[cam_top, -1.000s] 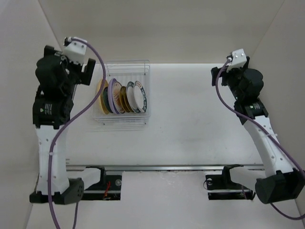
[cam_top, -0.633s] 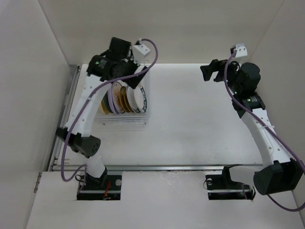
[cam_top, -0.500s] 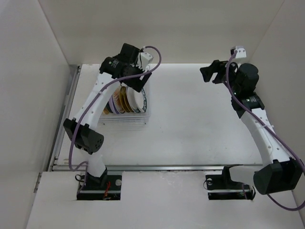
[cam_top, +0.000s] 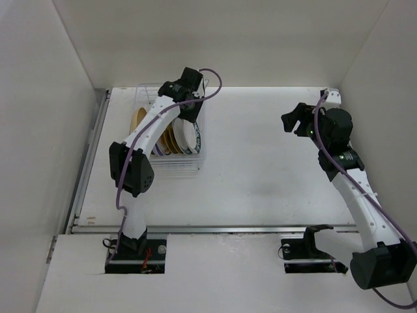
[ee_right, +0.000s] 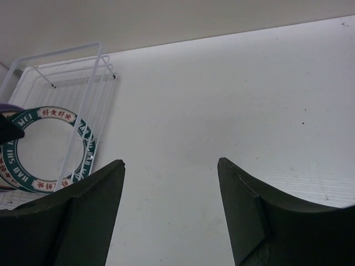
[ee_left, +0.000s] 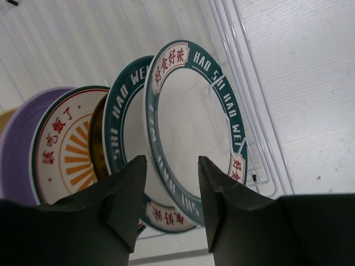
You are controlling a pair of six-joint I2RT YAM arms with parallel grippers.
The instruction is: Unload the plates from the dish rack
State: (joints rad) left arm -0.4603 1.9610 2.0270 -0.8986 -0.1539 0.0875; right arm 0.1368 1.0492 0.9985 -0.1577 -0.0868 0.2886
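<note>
The dish rack (cam_top: 171,168) of thin pale wire stands at the back left of the table with several plates upright in it. In the left wrist view a white plate with a dark-teal rim (ee_left: 191,122) is nearest. Behind it come a second teal-rimmed plate (ee_left: 125,127), an orange sunburst plate (ee_left: 66,149) and a lavender plate (ee_left: 19,149). My left gripper (ee_left: 172,160) hangs over the rack's right end (cam_top: 189,109), open, its fingers either side of the nearest plate's rim with gaps showing. My right gripper (ee_right: 170,162) is open over bare table (cam_top: 291,120), holding nothing.
White walls close in the table on the left, back and right. A metal rail (cam_top: 215,228) runs along the near edge by the arm bases. The right wrist view shows the rack's end wires (ee_right: 83,66) and the teal-rimmed plate (ee_right: 47,147) to the left.
My left arm swung from the left wall across over the rack's right end and its jaws narrowed. My right gripper turned toward the table and came down a little, its jaws slightly narrower.
</note>
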